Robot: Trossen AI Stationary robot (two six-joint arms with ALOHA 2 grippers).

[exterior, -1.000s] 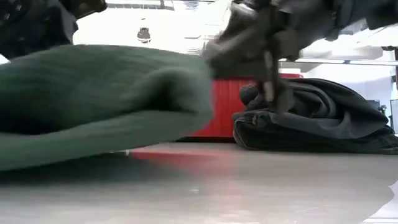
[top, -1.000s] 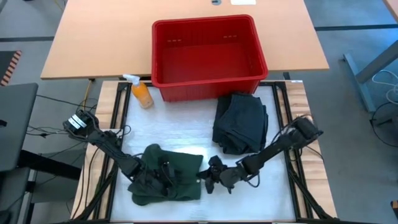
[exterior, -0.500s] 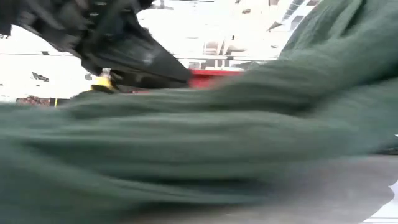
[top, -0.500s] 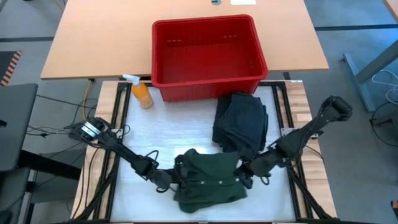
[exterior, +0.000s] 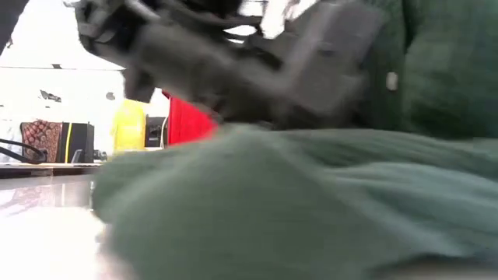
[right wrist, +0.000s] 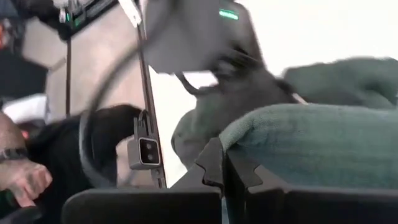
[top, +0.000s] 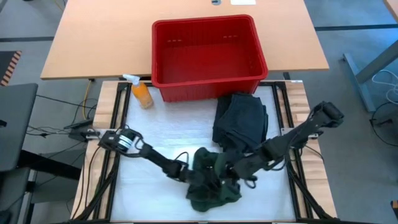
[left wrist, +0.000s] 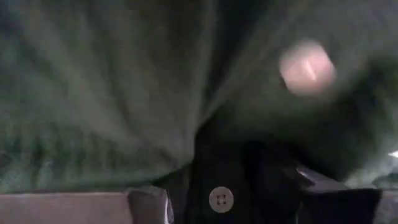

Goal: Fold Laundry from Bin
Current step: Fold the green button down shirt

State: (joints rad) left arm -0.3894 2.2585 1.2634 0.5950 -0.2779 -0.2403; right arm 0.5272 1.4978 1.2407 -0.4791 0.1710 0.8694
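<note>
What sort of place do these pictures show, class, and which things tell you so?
Probably a robotics lab or test workspace, not a home: a framed work table with cabling beside it, a plain wooden desk holding a red bin, and two robot arms handling a green garment.

Tabletop [top: 155, 134]: white sheet over a wood surface with dark rails along both sides. Behind it, a second light-wood desk [top: 93, 37]. Floor [top: 360, 25] grey. Desk leg and loose cables [top: 380, 81] at the right edge; dark furniture [top: 12, 124] at the left. Low view: bright, washed-out room, possibly a patterned panel [exterior: 37, 140] far back.
</note>
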